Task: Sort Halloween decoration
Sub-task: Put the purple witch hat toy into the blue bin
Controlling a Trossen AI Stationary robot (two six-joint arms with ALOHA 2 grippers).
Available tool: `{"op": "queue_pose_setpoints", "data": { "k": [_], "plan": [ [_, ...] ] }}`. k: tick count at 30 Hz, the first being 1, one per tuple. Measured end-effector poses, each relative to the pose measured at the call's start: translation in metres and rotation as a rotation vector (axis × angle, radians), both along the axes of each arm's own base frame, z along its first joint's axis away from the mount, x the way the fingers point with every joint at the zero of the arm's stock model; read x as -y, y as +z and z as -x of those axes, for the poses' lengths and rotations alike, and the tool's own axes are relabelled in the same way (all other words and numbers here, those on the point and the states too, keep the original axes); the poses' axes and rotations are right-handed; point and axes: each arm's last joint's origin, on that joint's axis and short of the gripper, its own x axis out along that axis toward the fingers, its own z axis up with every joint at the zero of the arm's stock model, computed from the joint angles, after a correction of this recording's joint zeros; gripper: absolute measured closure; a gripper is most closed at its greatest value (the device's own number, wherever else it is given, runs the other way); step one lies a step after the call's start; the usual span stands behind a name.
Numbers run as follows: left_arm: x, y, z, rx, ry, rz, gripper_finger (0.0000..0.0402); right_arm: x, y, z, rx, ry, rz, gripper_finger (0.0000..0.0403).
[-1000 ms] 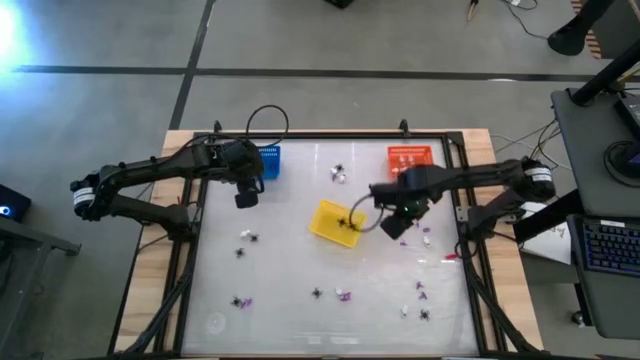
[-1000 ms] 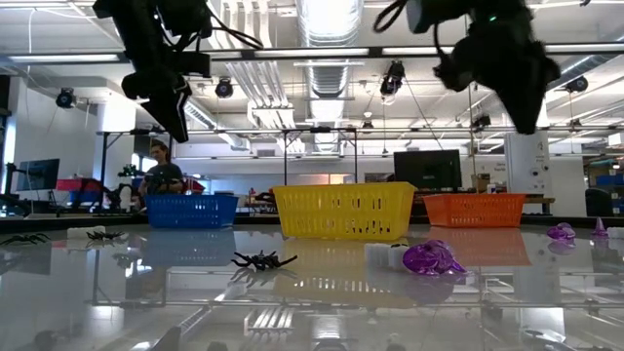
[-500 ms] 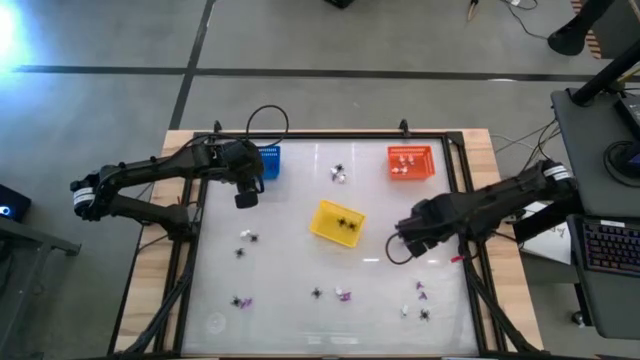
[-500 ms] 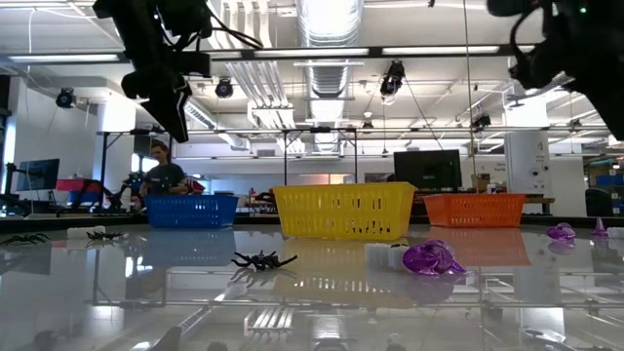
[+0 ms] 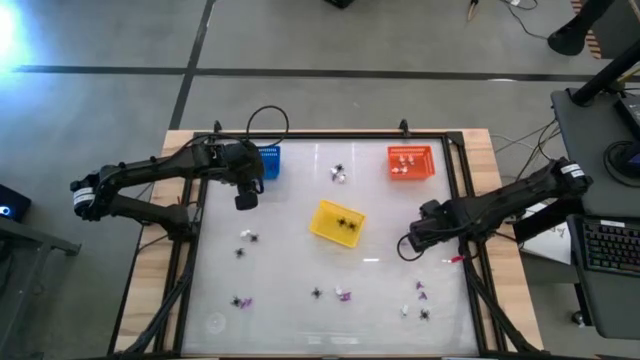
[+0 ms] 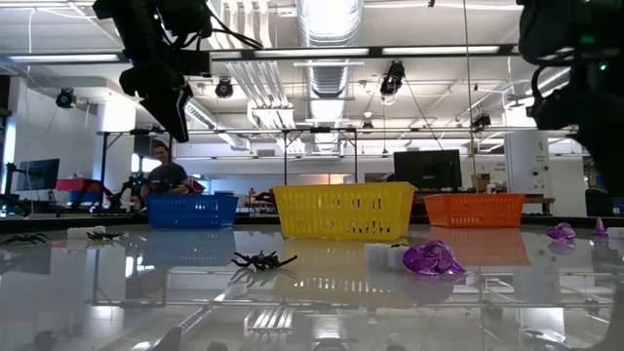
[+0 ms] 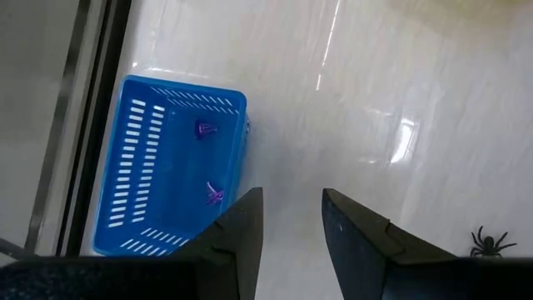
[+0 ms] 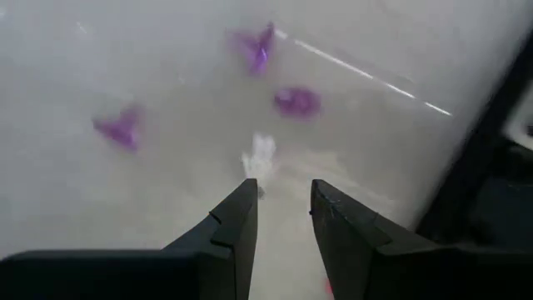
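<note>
Right gripper (image 8: 281, 208) has swung out from the yellow basket (image 5: 336, 223), released, over blurred purple bits (image 8: 296, 102) and a white bit (image 8: 261, 156); only the left wrist view shows purple bits inside the blue basket (image 7: 141, 167).

Yellow basket (image 5: 336, 222) mid-table, surroundings open
</note>
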Motion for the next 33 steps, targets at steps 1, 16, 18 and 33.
{"op": "queue_pose_setpoints", "data": {
  "k": [1, 16, 18, 33],
  "plan": [
    [0.000, 0.000, 0.000, 0.000, 0.000, 0.000, 0.0294, 0.001, -0.001, 0.000, 0.004, -0.015, 0.025, 0.0298],
    [0.000, 0.000, 0.000, 0.001, 0.000, 0.000, 0.0294, 0.011, -0.010, -0.004, 0.031, -0.256, 0.090, 0.0298],
    [0.000, 0.000, 0.000, 0.001, 0.000, 0.000, 0.0294, 0.012, -0.011, -0.005, 0.022, -0.283, 0.093, 0.0298],
    [0.000, 0.000, 0.000, 0.000, -0.001, 0.000, 0.0294, 0.012, -0.028, -0.014, -0.064, -0.373, 0.121, 0.0299]
  ]
}}
